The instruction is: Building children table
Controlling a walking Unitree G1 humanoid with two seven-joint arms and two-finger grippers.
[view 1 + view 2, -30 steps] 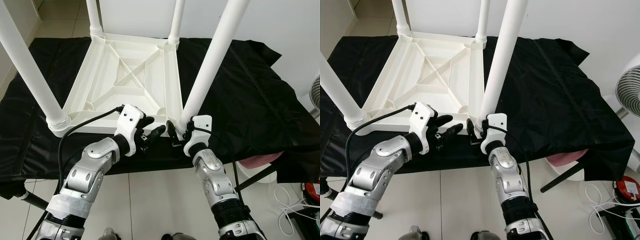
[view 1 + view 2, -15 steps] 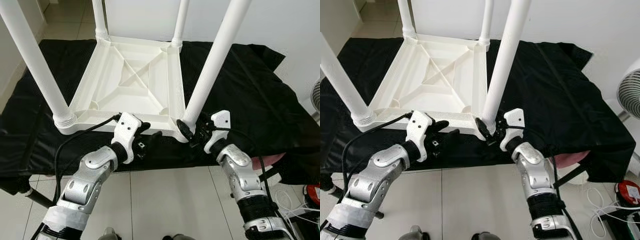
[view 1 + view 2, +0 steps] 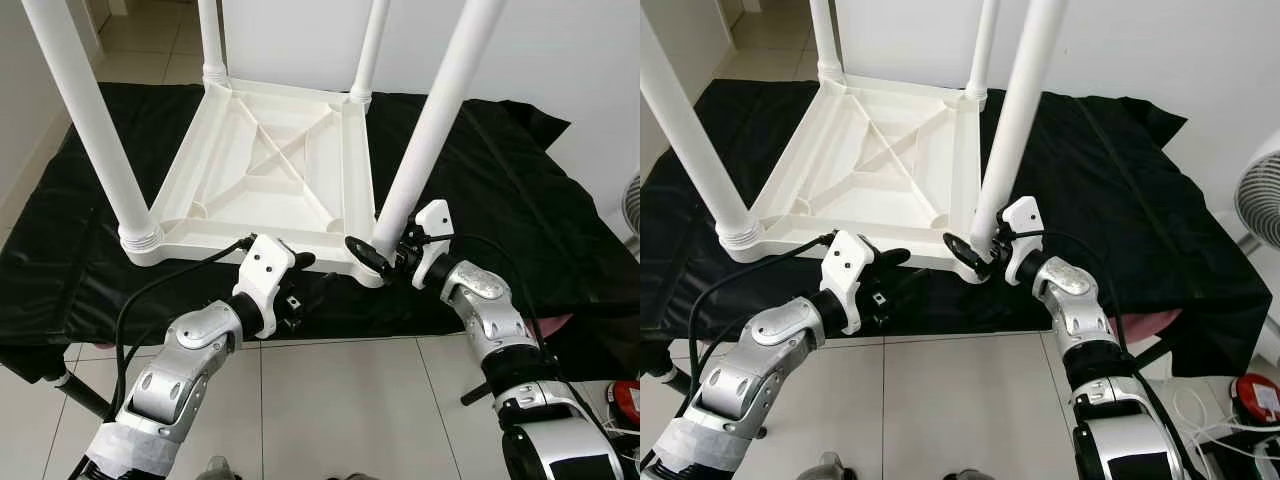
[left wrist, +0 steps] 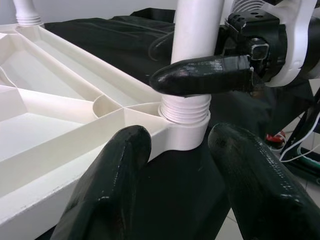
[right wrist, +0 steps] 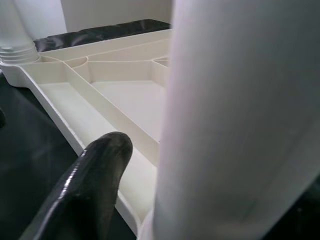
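A white plastic children's table [image 3: 270, 170] lies upside down on a black cloth, its four legs pointing up. My right gripper [image 3: 385, 252] reaches in from the right and is open around the near right leg [image 3: 425, 130] just above its threaded collar [image 4: 184, 109]. One of its fingers [image 4: 205, 75] lies across the front of that leg. My left gripper [image 3: 306, 278] hovers open at the table's front edge, just left of that corner, its fingers [image 4: 107, 192] spread below the rim with nothing between them.
The black cloth [image 3: 490, 170] covers a low stand and hangs over its edges. A white fan [image 3: 1260, 195] stands at the far right. Pink fabric [image 3: 1145, 325], a red item [image 3: 1252, 388] and cables lie on the tiled floor below.
The camera has shifted. My right gripper swung from the front of the near right leg round to its right side and stands open around its base. The left gripper has stayed at the front edge.
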